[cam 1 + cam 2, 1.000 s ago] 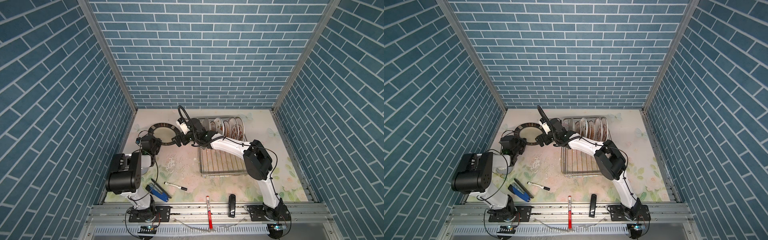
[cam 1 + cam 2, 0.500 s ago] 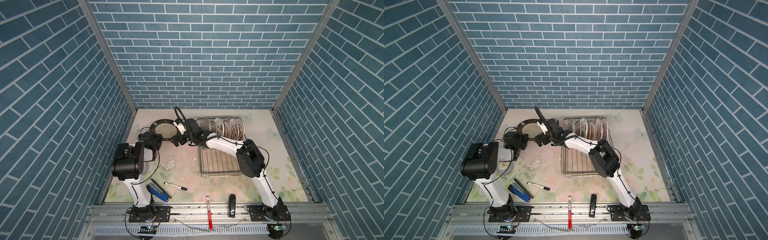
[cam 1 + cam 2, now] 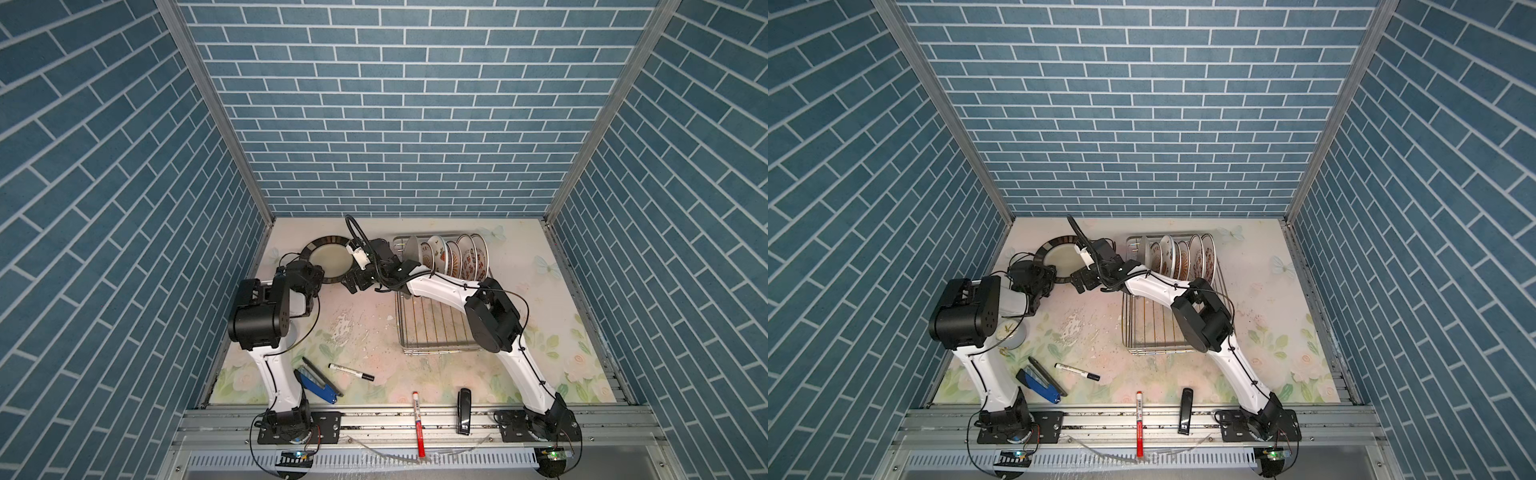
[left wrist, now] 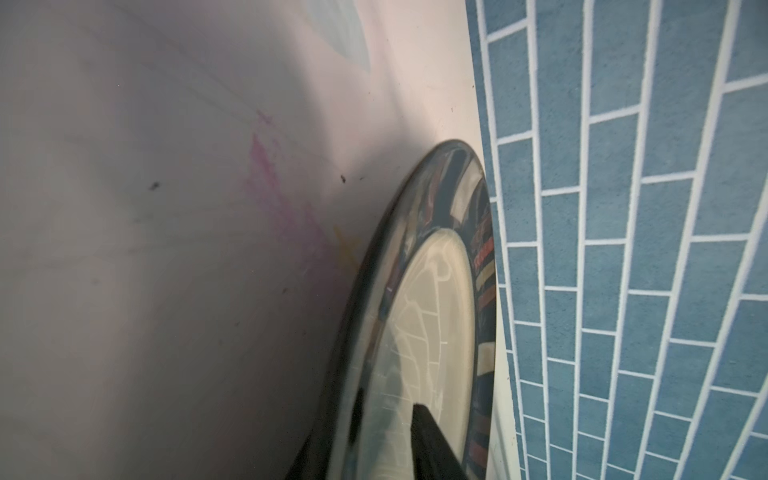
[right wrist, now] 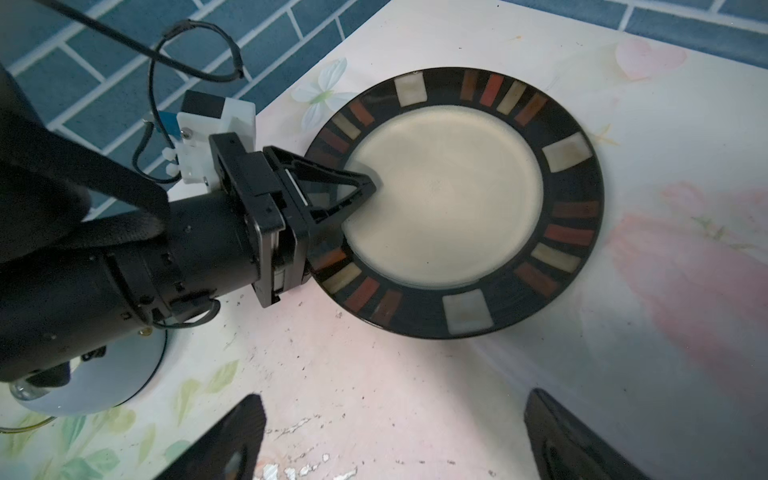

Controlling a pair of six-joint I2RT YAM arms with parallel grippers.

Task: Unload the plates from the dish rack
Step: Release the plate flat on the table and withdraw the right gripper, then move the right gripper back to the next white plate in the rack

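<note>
A dark-rimmed plate [image 3: 328,259] [image 3: 1061,257] [image 5: 444,199] with a cream centre lies flat on the table, left of the dish rack [image 3: 436,353] [image 3: 1154,349]. My left gripper [image 3: 321,271] [image 3: 1051,275] [image 5: 365,187] [image 4: 365,436] straddles its near rim, jaws parted, one finger [image 4: 428,440] just above the cream centre. Several printed plates [image 3: 449,257] [image 3: 1179,259] stand upright at the rack's far end. My right gripper [image 3: 353,282] [image 3: 1084,284] [image 5: 395,415] hangs wide open over bare table beside the flat plate, holding nothing.
A round grey clock [image 3: 1013,336] [image 5: 104,386] sits under the left arm. Near the front edge lie a blue tool [image 3: 318,382], a black marker [image 3: 351,372], a red pen [image 3: 417,419] and a black bar [image 3: 463,409]. The blue brick wall stands close behind the plate.
My left arm has swung and its gripper has moved the plate farther back. Its jaws have parted from shut. The right gripper has drifted a little left and stays open.
</note>
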